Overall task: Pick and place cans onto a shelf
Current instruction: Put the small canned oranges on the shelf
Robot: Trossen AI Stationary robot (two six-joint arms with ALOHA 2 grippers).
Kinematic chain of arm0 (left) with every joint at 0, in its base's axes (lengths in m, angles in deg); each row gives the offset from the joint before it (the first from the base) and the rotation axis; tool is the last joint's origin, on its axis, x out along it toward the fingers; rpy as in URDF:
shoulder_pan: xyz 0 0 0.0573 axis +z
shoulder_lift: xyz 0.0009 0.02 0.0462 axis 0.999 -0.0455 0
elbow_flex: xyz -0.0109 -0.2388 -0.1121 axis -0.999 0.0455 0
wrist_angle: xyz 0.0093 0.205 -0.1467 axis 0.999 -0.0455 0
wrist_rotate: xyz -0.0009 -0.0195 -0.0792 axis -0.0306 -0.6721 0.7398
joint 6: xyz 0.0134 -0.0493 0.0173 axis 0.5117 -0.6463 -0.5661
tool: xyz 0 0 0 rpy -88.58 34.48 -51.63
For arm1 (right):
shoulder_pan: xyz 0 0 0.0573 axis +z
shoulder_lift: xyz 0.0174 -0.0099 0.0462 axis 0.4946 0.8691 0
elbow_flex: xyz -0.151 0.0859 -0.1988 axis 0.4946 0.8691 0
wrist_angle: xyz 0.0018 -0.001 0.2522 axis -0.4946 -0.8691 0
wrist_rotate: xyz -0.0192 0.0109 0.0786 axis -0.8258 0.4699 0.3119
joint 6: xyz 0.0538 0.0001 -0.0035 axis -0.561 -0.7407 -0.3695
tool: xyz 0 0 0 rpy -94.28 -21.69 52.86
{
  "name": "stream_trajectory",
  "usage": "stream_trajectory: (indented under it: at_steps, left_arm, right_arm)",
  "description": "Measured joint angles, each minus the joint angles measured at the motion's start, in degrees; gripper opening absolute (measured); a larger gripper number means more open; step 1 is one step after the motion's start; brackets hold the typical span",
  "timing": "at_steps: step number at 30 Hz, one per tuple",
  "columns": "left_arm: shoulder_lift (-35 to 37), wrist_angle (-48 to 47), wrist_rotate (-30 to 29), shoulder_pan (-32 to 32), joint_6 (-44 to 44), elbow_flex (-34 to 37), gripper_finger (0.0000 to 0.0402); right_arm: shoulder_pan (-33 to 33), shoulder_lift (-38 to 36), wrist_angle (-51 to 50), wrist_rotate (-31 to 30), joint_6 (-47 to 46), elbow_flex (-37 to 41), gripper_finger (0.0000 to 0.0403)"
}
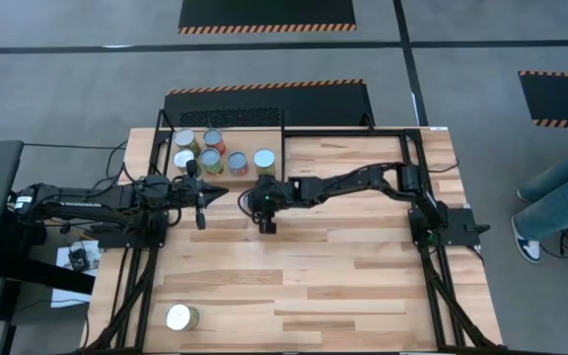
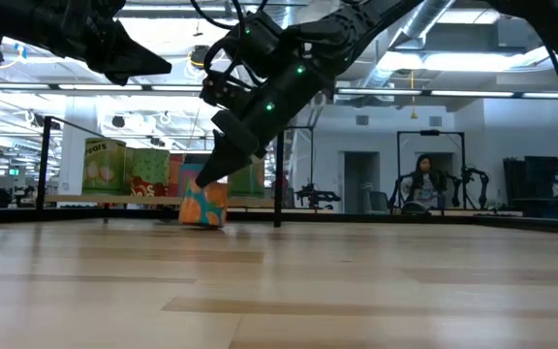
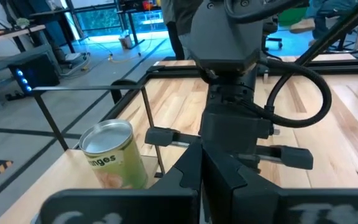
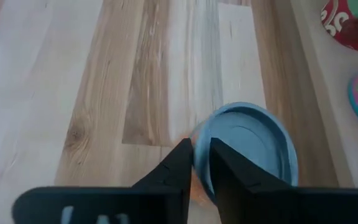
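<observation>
Pinching can (image 4: 247,146) rim, right gripper (image 4: 199,163), tabletop beside shelf (image 1: 274,126)

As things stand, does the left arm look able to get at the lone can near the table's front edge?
Probably yes. The lone can stands apart on bare table on the left arm's side, with nothing around it. The left gripper is up by the shelf, so it must swing back.
</observation>
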Motion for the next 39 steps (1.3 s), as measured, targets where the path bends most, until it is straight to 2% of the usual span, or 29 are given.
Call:
stream_trajectory:
  at_steps: [10, 13, 17, 19, 21, 27, 33, 39]
  left_arm:
    - [-0.6, 0.0, 1.6, 0.0, -1.1, 0.0, 0.0000]
    - [-2.1, 0.0, 2.0, 0.0, -1.8, 0.0, 0.0000]
    - [-6.4, 0.0, 2.0, 0.0, -2.7, 0.0, 0.0000]
    - [-9.3, 0.2, 2.0, 0.0, -3.1, 0.0, 0.0000]
    - [-12.4, 0.4, 2.0, -0.3, -3.2, 0.0, 0.0000]
    - [-20.8, 3.0, 2.0, -1.0, -4.1, -1.2, 0.0000]
    - [-28.2, -2.5, 1.5, -1.0, -5.4, -7.3, 0.0012]
    - [-36.3, -8.2, 1.0, -1.0, -3.6, -12.9, 0.0063]
  right_arm:
    - [1.8, -4.0, -2.7, -0.3, 2.5, 0.0, 0.0146]
    - [3.1, -7.3, -8.4, -0.5, 3.8, 0.0, 0.0132]
    - [6.3, -12.5, -10.4, -0.3, 7.2, 4.3, 0.0070]
    - [7.6, -15.2, -6.1, 0.1, 7.5, 9.9, 0.0030]
    - [8.4, -18.1, 1.0, 0.1, 6.4, 17.4, 0.0011]
    - [10.6, -25.5, 24.6, -0.4, -0.7, 37.1, 0.0024]
    - [13.9, -30.6, 35.3, -6.0, -4.0, 47.6, 0.0006]
    - [15.3, -31.2, 46.4, -8.0, -5.0, 53.4, 0.0017]
